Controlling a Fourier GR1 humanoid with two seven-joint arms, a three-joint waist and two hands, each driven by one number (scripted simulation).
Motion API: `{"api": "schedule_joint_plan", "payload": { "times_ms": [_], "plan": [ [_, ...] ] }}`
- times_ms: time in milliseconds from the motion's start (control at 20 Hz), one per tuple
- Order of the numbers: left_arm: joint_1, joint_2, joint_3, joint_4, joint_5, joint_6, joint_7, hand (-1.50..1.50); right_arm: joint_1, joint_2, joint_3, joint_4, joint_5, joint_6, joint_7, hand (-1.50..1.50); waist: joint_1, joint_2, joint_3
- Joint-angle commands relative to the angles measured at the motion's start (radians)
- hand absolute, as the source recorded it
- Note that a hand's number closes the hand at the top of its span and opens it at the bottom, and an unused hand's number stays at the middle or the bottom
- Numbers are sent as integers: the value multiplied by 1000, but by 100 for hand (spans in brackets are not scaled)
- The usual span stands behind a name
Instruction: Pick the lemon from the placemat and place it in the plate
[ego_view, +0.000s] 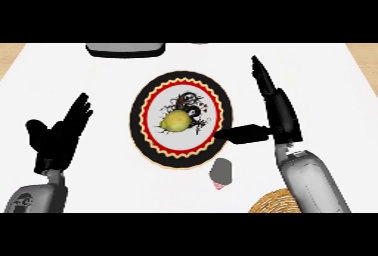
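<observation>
woven placemat (275, 203) is seen at lower right | right hand (279, 112) is held open, fingers straight, nothing grasped, thumb near the plate (140, 107) rim | lemon (176, 121) is found already on the plate, centre frame, left of that nearer hand, long axis unclear | left hand (59, 135) is rested open at left | no writing can be read
</observation>
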Motion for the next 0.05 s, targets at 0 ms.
{"api": "schedule_joint_plan", "payload": {
  "times_ms": [0],
  "plan": [
    [2,-17,-2,19,-19,0,-13,0,72,15,-14,-51,28,34,7,-150,-1,0,0]
  ]
}}
